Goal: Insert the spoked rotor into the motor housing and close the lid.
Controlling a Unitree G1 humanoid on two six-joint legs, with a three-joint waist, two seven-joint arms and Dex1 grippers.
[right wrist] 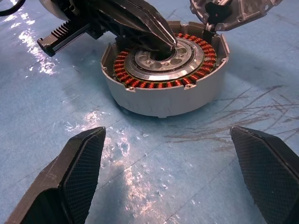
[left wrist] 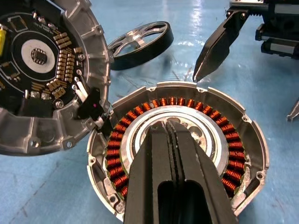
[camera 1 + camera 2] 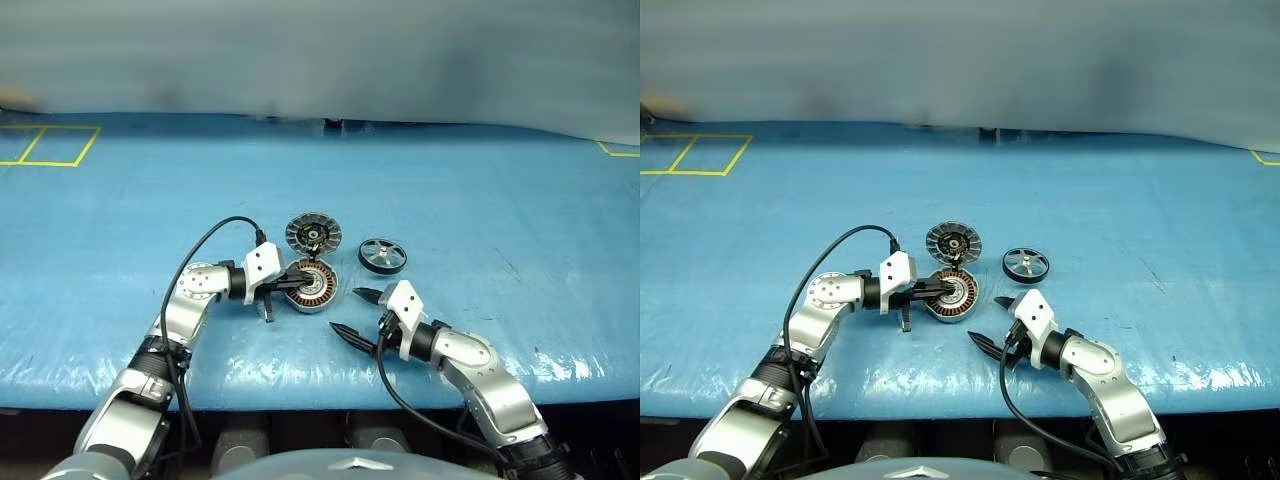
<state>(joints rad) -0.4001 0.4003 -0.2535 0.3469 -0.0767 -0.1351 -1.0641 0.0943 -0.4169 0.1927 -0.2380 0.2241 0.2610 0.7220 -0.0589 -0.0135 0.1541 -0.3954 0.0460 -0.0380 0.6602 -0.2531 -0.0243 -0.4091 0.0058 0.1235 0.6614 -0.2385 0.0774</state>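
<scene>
Rotor [image 3: 382,255] lies tilted on the blue mat [image 3: 500,200], well clear of both arms, just right of the lid [image 3: 313,235] and beyond the right gripper [image 3: 354,312]; its black rim faces outward all round and its spokes and hub face up, but its axle axis leans, not yet matching the way it must go in. Being round, it has no long axis in plan. The housing [image 3: 312,285] sits open just in front of the lid, copper windings up, with the lid folded back at a tilt, its circuit face showing. The left gripper [image 2: 169,128] is closed with nothing between its fingers, tips resting on or just over the silver centre of the housing, apparently steadying it. The right gripper stands wide open and empty, aimed at the near wall of the housing. The step in hand looks to be fetching the rotor. To do it well, I judge the right gripper should swing over to the rotor, come down with one finger either side of the rim, and lift it level. The left tips would need to clear the centre before the rotor comes over. Keep it flat and centred on the silver hub, since a tilt could catch on the windings.
</scene>
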